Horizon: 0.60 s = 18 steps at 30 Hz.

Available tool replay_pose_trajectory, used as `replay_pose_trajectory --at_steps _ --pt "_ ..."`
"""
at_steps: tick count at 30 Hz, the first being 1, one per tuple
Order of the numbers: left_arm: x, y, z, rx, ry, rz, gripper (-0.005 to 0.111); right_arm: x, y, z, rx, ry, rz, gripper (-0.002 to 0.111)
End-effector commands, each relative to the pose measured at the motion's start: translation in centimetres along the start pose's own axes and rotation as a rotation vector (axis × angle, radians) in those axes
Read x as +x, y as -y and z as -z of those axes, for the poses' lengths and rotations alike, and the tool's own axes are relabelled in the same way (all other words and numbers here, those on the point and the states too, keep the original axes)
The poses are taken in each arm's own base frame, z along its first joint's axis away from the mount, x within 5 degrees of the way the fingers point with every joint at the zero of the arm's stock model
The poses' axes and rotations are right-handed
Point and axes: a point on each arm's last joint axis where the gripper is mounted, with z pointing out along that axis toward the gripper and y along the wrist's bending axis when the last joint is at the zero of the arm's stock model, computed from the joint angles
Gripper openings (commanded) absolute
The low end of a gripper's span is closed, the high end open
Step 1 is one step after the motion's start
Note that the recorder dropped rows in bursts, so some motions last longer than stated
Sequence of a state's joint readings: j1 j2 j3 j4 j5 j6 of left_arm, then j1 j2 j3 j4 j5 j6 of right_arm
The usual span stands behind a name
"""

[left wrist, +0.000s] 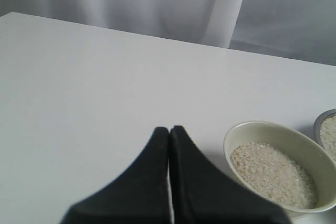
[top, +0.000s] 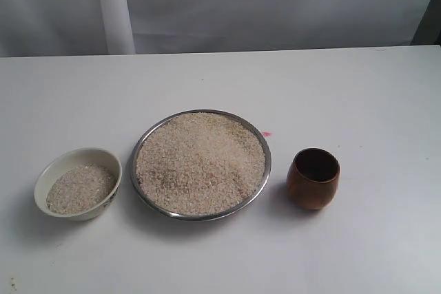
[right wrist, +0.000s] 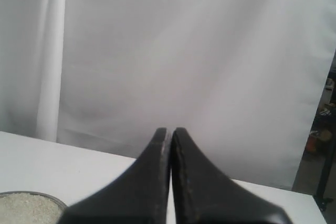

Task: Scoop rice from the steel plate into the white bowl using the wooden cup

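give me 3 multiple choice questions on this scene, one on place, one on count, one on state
1. In the exterior view, the cup stands on which side of the plate?
A right
B left
C behind

2. How many vessels hold rice?
A one
B two
C three

3. The left gripper is:
A open
B shut on the cup
C shut, empty

Answers:
1 A, the cup stands apart at the plate's right.
2 B, plate and bowl hold grains; the cup's inside looks dark.
3 C, its jaws meet with nothing between.
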<state>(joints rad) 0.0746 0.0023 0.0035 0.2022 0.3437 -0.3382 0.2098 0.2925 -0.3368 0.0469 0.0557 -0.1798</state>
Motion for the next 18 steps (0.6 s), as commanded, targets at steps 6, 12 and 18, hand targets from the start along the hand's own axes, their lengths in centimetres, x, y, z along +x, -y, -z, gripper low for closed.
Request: replay_pose_trajectory --at_steps 6,12,18 --pt "-0.2 0.1 0.1 0.009 0.010 0.006 0.000 -0.3 0.0 -5.5 -0.015 -0.040 0.023 0.000" --pt "-0.2 0.1 0.1 0.009 0.010 0.006 0.000 0.9 -0.4 -8.3 -0.035 -0.050 -0.025 0.000" --pt "-0.2 0.1 0.1 0.009 0.010 0.006 0.000 2.8 -1.0 -10.9 -0.076 -0.090 -0.125 0.000"
